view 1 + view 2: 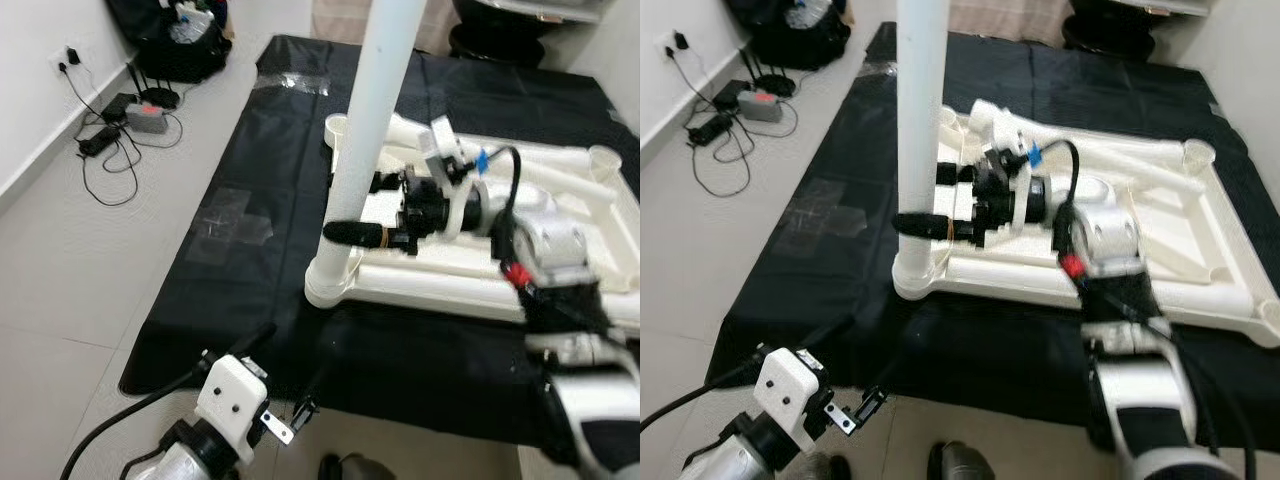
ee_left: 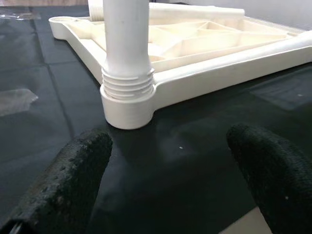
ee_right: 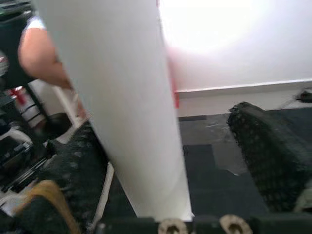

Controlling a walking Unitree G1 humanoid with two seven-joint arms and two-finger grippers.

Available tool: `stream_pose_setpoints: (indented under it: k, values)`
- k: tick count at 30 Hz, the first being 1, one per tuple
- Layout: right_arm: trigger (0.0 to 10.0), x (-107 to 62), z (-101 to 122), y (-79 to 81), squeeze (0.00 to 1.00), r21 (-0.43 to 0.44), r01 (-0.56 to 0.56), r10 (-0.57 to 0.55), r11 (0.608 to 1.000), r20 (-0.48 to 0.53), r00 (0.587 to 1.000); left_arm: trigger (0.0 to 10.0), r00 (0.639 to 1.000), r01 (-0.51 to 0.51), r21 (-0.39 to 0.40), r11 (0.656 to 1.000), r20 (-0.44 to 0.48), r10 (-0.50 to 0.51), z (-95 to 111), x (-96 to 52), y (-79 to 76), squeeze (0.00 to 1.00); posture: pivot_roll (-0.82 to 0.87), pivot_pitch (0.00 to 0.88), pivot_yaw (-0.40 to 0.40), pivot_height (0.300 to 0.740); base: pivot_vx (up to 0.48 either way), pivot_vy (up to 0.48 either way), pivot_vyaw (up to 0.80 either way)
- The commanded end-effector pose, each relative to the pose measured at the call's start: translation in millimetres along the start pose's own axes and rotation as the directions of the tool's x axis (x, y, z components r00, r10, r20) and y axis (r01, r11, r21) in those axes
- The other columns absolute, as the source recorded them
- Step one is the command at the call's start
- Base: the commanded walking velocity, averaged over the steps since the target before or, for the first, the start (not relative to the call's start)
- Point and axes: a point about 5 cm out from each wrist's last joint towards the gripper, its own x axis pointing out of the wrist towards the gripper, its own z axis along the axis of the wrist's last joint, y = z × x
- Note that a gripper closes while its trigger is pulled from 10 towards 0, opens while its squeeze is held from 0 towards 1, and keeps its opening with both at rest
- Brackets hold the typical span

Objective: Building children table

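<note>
Head views first: the upside-down tabletop point(image 1: 560, 270) lies on a black mat point(image 1: 250, 200), and one white leg point(image 1: 365, 150) stands upright in its near-left corner socket point(image 1: 330, 285). The right gripper point(image 1: 375, 210) reaches in from the right low on that leg, just above the socket, one black finger point(image 1: 355, 233) sticking out on the near side. The left gripper point(image 1: 285, 400) hangs low at the mat's near edge, well apart from the leg. Cables and a power strip point(image 1: 145, 118) sit by the far-left wall.

Left wrist view: this is the good one for the joint. The threads at the leg's base point(image 2: 127, 80) are exposed above the socket, so the leg probably isn't screwed fully home. That gripper's fingers point(image 2: 73, 180) are spread wide, holding nothing.

Right wrist view: the leg sits between the two fingers point(image 3: 265, 156), hard against one and with a clear gap to the other, so the jaws look parted, not clamped yet.

To do this well, it should probably close squarely on the leg, keep it vertical, and twist without cross-threading.
</note>
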Motion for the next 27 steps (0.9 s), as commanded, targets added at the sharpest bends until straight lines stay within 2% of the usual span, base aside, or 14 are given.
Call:
stream_pose_setpoints:
  k: [1,10,12,14,16,17,18,19,20,21,22,24,25,27]
  values:
    - [0.0,-2.8,0,-1.2,0.00,-0.008,-0.017,0.017,1.000,-0.005,1.000,9.9,1.000,0.012,0.007,1.000,-0.013,-0.012,2,-2.6,-3.7,0.00,0.05,0.277,-0.134,0.740,0.000,0.000,0.00]
    - [0.0,-8.5,16,-8.5,0.00,-0.028,-0.078,0.080,0.997,0.072,0.994,9.8,1.000,0.008,0.001,1.000,-0.016,-0.008,7,-6.5,-9.4,0.00,0.05,0.276,-0.137,0.740,0.000,0.000,0.00]
    - [0.0,-21.1,7,-2.3,0.00,0.009,0.007,-0.008,1.000,0.105,0.994,9.9,1.000,0.007,-0.002,1.000,-0.022,-0.007,1,-1.1,-6.9,0.00,0.04,0.232,-0.151,0.740,0.000,0.000,0.00]
    - [0.0,-21.1,7,-2.3,0.00,0.009,0.007,-0.008,1.000,0.105,0.994,9.9,1.000,0.007,-0.002,1.000,-0.022,-0.007,1,-1.1,-6.9,0.00,0.04,0.232,-0.151,0.740,0.000,0.000,0.00]
    - [0.0,-25.3,-8,2.6,0.00,0.015,0.160,-0.161,0.987,0.070,0.984,9.9,1.000,0.005,-0.003,1.000,-0.027,-0.005,-3,1.3,-5.2,0.00,0.03,0.204,-0.163,0.740,0.000,0.000,0.00]
    - [0.0,-25.3,-8,2.6,0.00,0.015,0.160,-0.161,0.987,0.070,0.984,9.9,1.000,0.005,-0.003,1.000,-0.027,-0.005,-3,1.3,-5.2,0.00,0.03,0.204,-0.163,0.740,0.000,0.000,0.00]
    - [0.0,-11.6,-31,8.1,0.00,0.068,0.487,-0.490,0.871,0.021,0.872,10.0,1.000,0.003,-0.002,1.000,-0.031,-0.003,-7,4.0,-2.9,0.00,0.03,0.165,-0.175,0.740,0.000,0.000,0.00]
    - [0.0,-4.2,-62,25.1,0.00,0.088,0.785,-0.779,0.613,-0.098,0.619,10.0,0.999,0.001,0.000,1.000,-0.037,-0.001,-12,7.8,1.4,0.00,0.00,0.139,-0.165,0.740,0.000,0.000,0.00]
    - [0.0,2.2,-88,57.9,0.00,0.121,0.896,-0.865,0.428,-0.232,0.445,10.0,0.999,0.000,0.003,1.000,-0.041,0.000,-15,10.9,4.8,0.00,-0.01,0.132,-0.158,0.740,0.000,0.000,0.00]
    - [0.0,15.1,-103,89.2,0.00,0.135,0.918,-0.860,0.374,-0.320,0.398,10.0,0.999,0.000,0.008,1.000,-0.042,0.000,-18,14.3,7.6,0.00,-0.01,0.118,-0.140,0.740,0.000,0.000,0.00]
    - [0.0,29.8,-109,103.3,0.00,0.158,0.882,-0.815,0.443,-0.339,0.470,10.0,0.999,0.002,0.010,1.000,-0.044,-0.002,-21,17.5,9.9,0.00,-0.02,0.109,-0.132,0.740,0.000,0.000,0.00]
    - [0.0,29.8,-109,103.3,0.00,0.158,0.882,-0.815,0.443,-0.339,0.470,10.0,0.999,0.002,0.010,1.000,-0.044,-0.002,-21,17.5,9.9,0.00,-0.02,0.109,-0.132,0.740,0.000,0.000,0.00]
    - [0.0,37.7,-111,103.7,0.00,0.153,0.856,-0.792,0.493,-0.330,0.515,10.0,0.999,0.004,0.012,1.000,-0.047,-0.003,-24,20.1,12.0,0.00,-0.02,0.088,-0.129,0.740,0.000,0.000,0.00]
    - [0.0,41.2,-108,92.3,0.00,0.141,0.845,-0.789,0.516,-0.305,0.533,10.0,0.999,0.003,0.012,1.000,-0.052,-0.002,-27,22.6,14.7,0.00,-0.02,0.068,-0.132,0.740,0.000,0.000,0.00]
